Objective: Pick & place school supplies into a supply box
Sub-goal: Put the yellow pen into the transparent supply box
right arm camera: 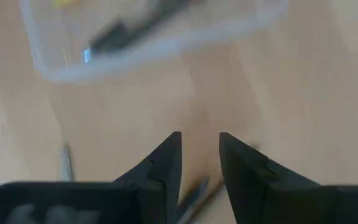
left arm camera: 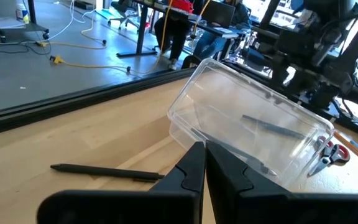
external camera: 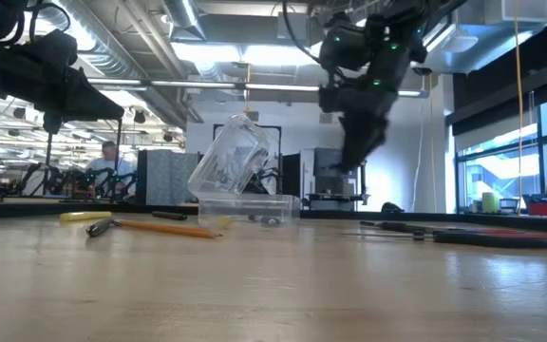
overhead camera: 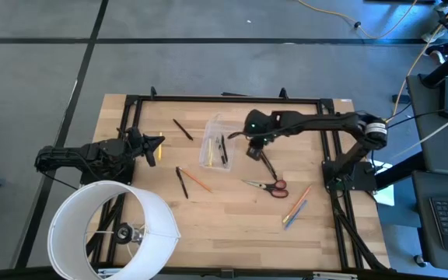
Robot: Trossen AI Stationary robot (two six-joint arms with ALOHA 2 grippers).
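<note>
The right gripper (right arm camera: pixel 199 155) hangs empty, fingers partly apart, just right of the supply box (overhead camera: pixel 215 143) mid-table. The left gripper (left arm camera: pixel 204 163) waits left, closed, empty.

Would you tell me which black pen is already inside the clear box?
The black pen lying in the supply box; the other black pens lie on bare table.

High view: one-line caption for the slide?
Right gripper, open and empty, hovers beside the clear supply box; scissors and pencils lie loose on the table; left gripper waits shut.
</note>
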